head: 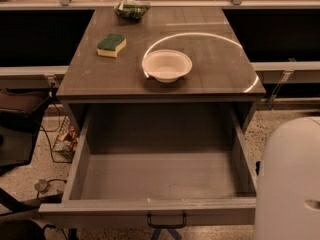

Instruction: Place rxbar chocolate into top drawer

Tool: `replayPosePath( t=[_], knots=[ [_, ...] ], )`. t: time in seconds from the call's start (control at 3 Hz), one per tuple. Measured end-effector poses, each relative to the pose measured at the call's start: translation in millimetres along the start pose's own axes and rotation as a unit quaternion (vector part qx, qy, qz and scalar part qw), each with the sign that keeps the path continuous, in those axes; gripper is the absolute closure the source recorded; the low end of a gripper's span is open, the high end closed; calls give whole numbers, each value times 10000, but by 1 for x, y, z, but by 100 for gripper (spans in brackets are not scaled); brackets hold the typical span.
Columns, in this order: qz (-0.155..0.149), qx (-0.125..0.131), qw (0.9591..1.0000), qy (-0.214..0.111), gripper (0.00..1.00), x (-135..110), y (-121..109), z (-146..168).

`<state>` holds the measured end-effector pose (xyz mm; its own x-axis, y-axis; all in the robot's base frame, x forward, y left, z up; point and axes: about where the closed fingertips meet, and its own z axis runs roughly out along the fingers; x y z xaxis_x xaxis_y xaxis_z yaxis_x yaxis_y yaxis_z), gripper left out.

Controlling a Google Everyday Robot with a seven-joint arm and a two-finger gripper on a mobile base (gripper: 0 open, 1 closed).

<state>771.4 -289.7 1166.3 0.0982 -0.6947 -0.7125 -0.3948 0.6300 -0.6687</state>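
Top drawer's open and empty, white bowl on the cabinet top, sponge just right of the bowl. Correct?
No: in the camera view the sponge lies left of the white bowl, apart from it. The top drawer is open and empty. The claw is out of view.

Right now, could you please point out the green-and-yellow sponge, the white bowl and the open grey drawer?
sponge [111, 44], camera view, green top.
bowl [167, 66], camera view, bare inside.
drawer [160, 176], camera view, bare floor.
gripper: out of view.

Dim lt, arc glare on tabletop [215, 66]; claw off-frame.
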Motion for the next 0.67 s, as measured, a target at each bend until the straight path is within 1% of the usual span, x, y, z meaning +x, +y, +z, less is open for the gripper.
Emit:
replayPosePath(
  t=[0.33,0.67],
  knots=[
    [-280,-237,9989,-297,100,-23,7,-22],
    [-548,-528,9954,-583,100,-45,21,-41]
  ],
)
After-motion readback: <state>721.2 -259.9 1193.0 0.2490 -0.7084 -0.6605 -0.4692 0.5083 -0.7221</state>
